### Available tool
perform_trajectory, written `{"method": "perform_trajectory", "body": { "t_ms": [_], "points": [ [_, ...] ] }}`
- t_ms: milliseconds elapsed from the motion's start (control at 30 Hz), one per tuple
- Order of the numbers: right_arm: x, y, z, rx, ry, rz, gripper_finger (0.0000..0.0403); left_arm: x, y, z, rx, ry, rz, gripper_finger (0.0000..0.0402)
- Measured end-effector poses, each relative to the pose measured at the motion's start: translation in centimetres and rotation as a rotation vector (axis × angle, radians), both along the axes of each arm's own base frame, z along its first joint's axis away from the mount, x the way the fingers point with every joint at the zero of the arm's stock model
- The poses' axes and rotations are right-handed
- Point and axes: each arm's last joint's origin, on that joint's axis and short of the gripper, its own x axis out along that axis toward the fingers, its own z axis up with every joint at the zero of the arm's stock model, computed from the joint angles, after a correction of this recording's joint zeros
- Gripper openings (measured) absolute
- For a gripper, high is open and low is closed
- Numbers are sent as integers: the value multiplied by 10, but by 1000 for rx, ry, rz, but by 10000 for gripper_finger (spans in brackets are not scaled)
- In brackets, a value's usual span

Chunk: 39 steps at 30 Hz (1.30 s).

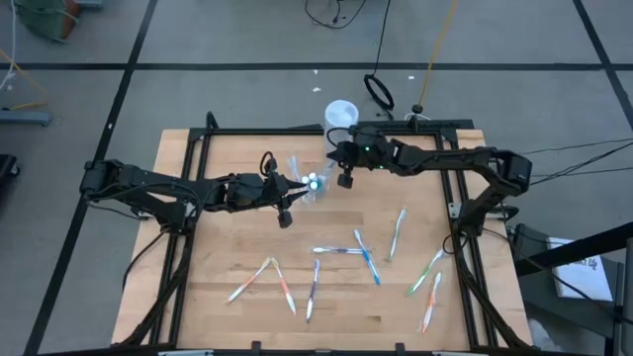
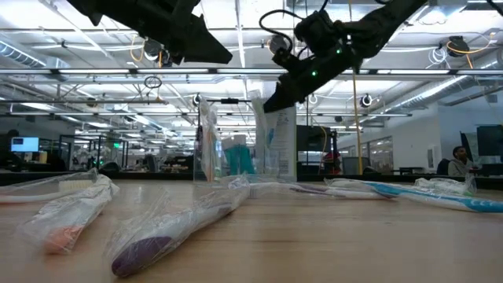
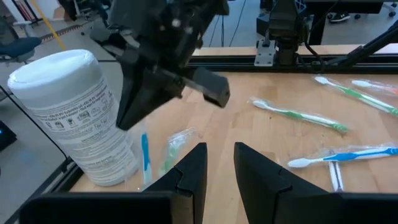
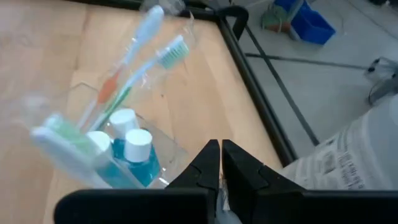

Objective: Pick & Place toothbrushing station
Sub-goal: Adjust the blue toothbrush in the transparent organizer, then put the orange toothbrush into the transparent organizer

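Behind the wooden table (image 1: pixel 227 247), a wide hall with ceiling lights is being shown in the low view. At the table's far middle, a clear plastic cup (image 4: pixel 118 143) is being seen from the right wrist, with three small teal bottles and several toothbrushes (image 4: pixel 134 71) standing in it. The right gripper (image 1: pixel 345 179) is being held above the table just beside the cup, its fingers (image 4: pixel 208 163) being pressed together on nothing visible. The left gripper (image 1: pixel 286 210) is being held near the cup from the other side; its fingers (image 3: pixel 189 171) are being kept slightly apart, and nothing is being seen between them. A white cylindrical tub (image 1: pixel 340 114) is being seen at the table's far edge, close behind the right gripper. Wrapped toothbrushes are being left scattered over the near half of the table, among them a blue one (image 1: pixel 368 257), a green one (image 1: pixel 423 274) and an orange one (image 1: pixel 284 286), all well apart from the cup.
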Motion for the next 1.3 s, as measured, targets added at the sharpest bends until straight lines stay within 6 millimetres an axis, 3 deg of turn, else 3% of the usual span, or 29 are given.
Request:
{"method": "perform_trajectory", "body": {
  "t_ms": [233,567,767,900,1133,1300],
  "points": [
    [11,-5,-29,46,40,-16,29,-2,0,-6,-27,60,8,88],
    [13,-5,-26,39,10,-16,115,-14,-5,-28,-75,304,19,88],
    [7,0,-11,26,-7,-17,167,-24,-14,-39,-209,430,3,88],
    [-5,6,13,-35,-21,-69,188,-28,-22,-44,-348,492,-57,88],
    [-28,28,49,-9,-44,-63,193,-36,-44,-48,-517,584,-165,88],
    [-39,49,56,134,-44,-77,188,-44,-57,-54,-628,680,-134,88]
  ]
}}
